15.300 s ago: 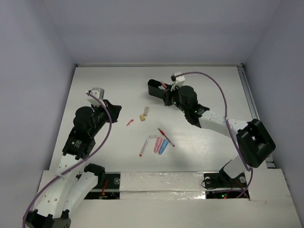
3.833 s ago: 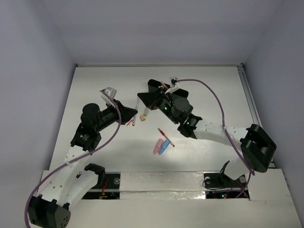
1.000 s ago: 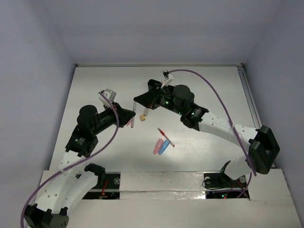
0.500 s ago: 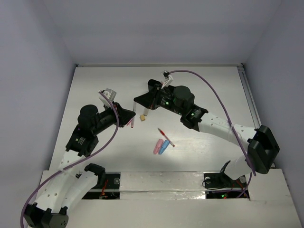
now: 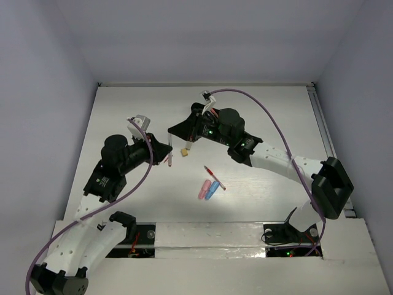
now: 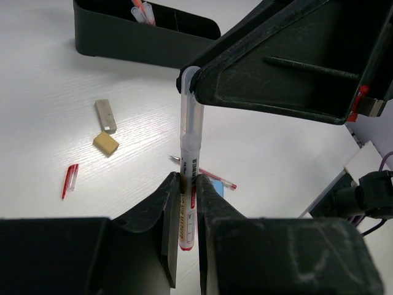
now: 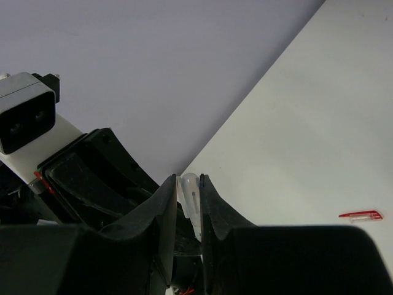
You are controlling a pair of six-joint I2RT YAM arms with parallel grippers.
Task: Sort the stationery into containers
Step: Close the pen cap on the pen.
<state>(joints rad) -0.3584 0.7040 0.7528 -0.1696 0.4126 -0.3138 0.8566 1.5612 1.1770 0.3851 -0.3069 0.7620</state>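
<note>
Pen (image 6: 187, 144), white barrel, clear cap: held above desk (image 6: 55, 129), lower end pinched in left tool (image 6: 186, 180), cap end in right tool (image 7: 187, 182) (both narrow). Black tray (image 6: 141, 44) well apart, apparently holding pink pens (image 6: 142, 9).

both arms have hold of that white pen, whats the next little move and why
Probably the right gripper should ease its jaws open. The slim white pen with red lettering is pinched low down by the left jaws and at its top by the right gripper, and the long black plastic tray, already holding pens, sits close to the right gripper.
</note>
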